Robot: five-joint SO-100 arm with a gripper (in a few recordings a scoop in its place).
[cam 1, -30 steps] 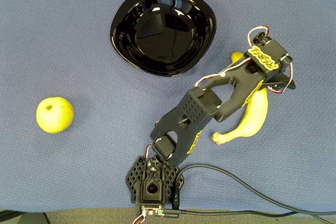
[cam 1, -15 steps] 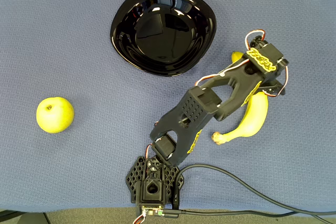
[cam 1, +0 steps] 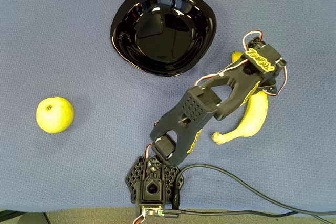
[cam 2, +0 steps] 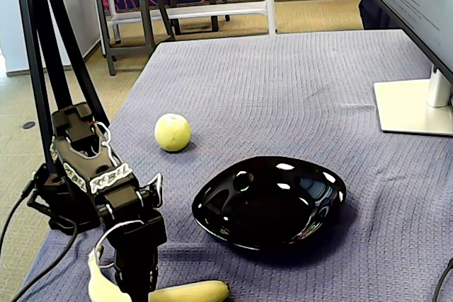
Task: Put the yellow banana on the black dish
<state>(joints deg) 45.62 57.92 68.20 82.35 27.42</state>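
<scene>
Claw (cam 1: 262, 80): black with yellow trim, at the end of the arm (cam 1: 202, 111), lowered straight over the banana's middle in the overhead view; in the fixed view (cam 2: 136, 284) its tip sits down at the fruit near the bottom edge. Fingers mostly hidden under the wrist from above and cut off below, but it is partly open and closing; whether it is gripping cannot be told. Banana (cam 1: 254, 119): yellow, curved, lying on the cloth (cam 1: 294, 19) directly beneath the claw, its stem end below and left of the claw in the overhead view, its other tip showing just up and left of the wrist; in the fixed view (cam 2: 187, 292) it extends to either side of the claw. Dish (cam 1: 163, 28): glossy black, up and left of the claw from above, apart from the banana; in the fixed view (cam 2: 269, 201) it lies right of the claw. Apple (cam 1: 54, 114): yellow-green, far left of the claw from above, well apart from all else. Monitor stand (cam 2: 414, 107): pale, far right in the fixed view.
</scene>
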